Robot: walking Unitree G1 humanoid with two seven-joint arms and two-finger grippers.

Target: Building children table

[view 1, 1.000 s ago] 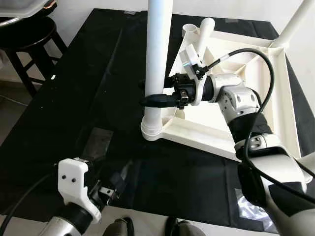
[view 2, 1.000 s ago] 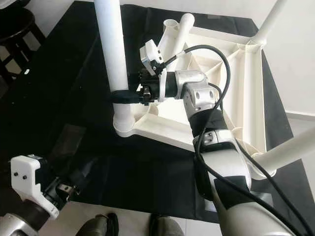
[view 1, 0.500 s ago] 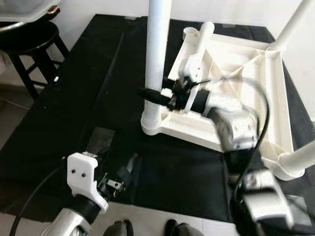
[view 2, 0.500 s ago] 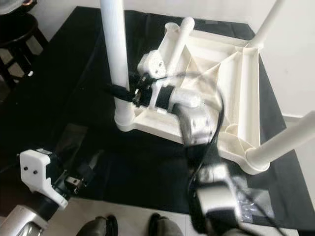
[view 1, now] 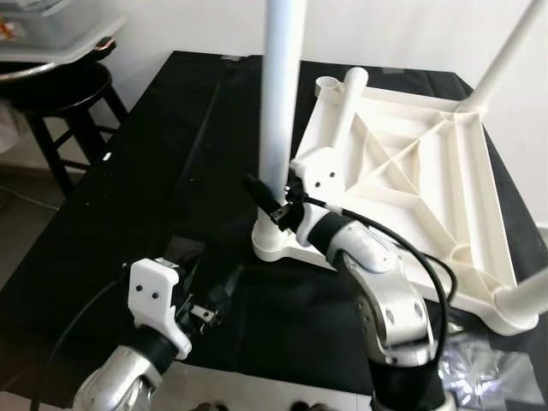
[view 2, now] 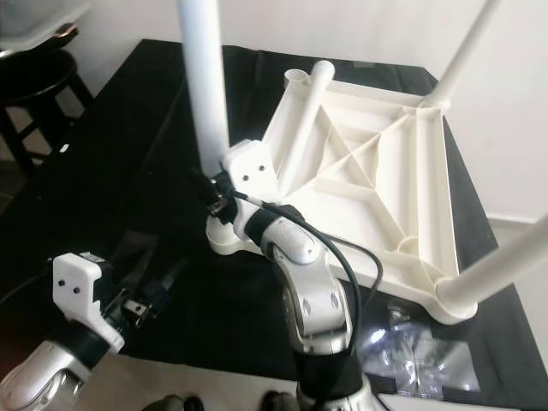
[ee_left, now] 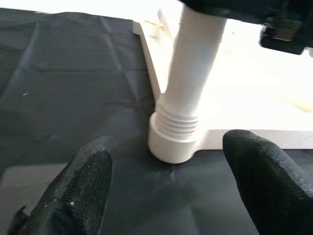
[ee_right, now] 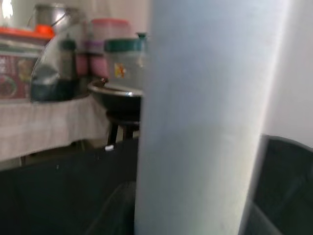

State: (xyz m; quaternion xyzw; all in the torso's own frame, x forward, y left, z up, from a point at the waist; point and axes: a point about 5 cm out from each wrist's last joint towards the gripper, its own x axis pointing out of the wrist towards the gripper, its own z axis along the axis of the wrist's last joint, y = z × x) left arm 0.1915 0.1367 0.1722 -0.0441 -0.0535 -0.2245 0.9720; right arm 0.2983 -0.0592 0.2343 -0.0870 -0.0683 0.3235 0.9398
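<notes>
Right gripper (view 1: 267, 199) pinches the upright leg (view 1: 281, 103) near its socket (view 1: 278, 240) — sideways pull could cross-thread it. Left gripper (ee_left: 166, 186) spread, idle.

**Black-covered worktop**

A black cloth (view 1: 145, 171) covers the worktop (view 1: 51, 282). On it, to the right, lies an upturned white tabletop (view 1: 419, 180) with its legs rising. A clear plastic bag (view 1: 492, 377) lies at the near right corner.
</notes>
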